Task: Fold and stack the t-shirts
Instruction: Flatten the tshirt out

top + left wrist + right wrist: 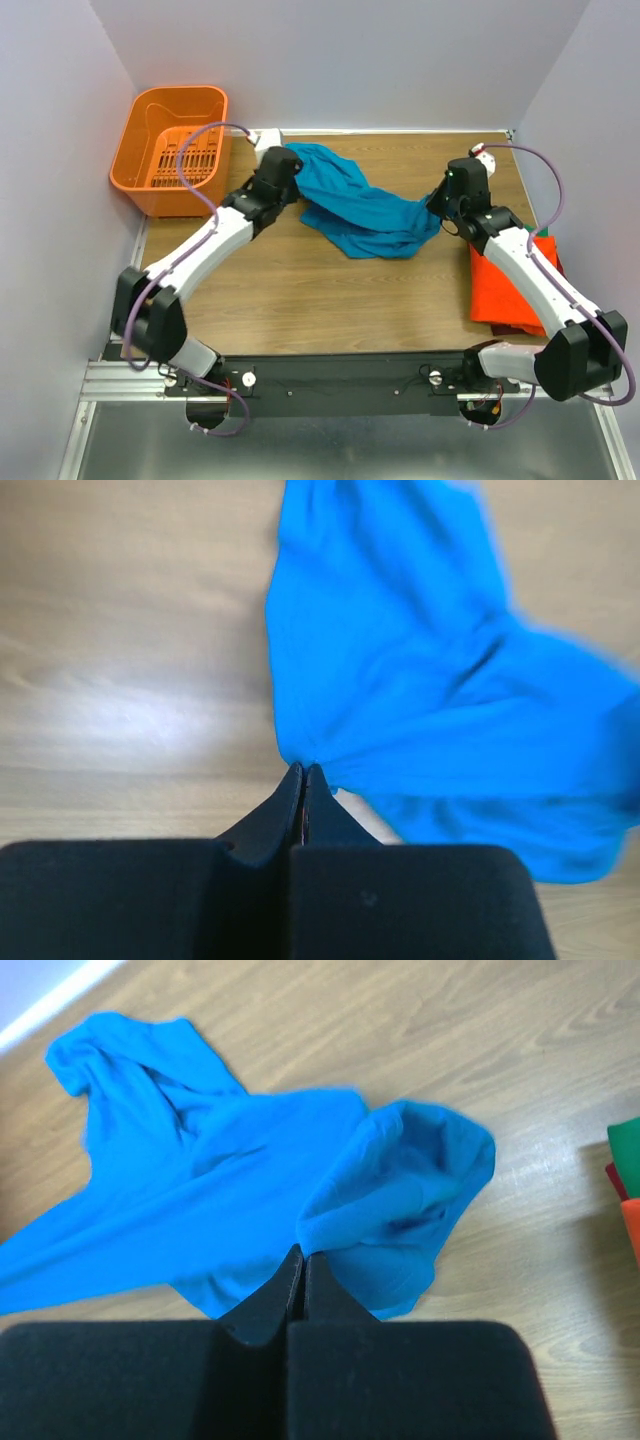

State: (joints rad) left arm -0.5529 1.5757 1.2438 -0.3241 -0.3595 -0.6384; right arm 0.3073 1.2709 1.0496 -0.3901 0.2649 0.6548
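A teal-blue t-shirt (360, 205) hangs crumpled between my two grippers above the middle of the wooden table. My left gripper (283, 168) is shut on its left edge; in the left wrist view the cloth (420, 670) is pinched at the fingertips of that gripper (303, 768). My right gripper (441, 205) is shut on its right edge; in the right wrist view the shirt (230, 1180) bunches at the tips of that gripper (303, 1253). A folded orange t-shirt (505, 285) lies at the right, over green (529, 232) and dark red (552, 243) ones.
An orange slotted plastic basket (170, 148) stands at the far left corner. White walls close the table at the back and sides. The green and dark red stack edges show at the right of the right wrist view (628, 1145).
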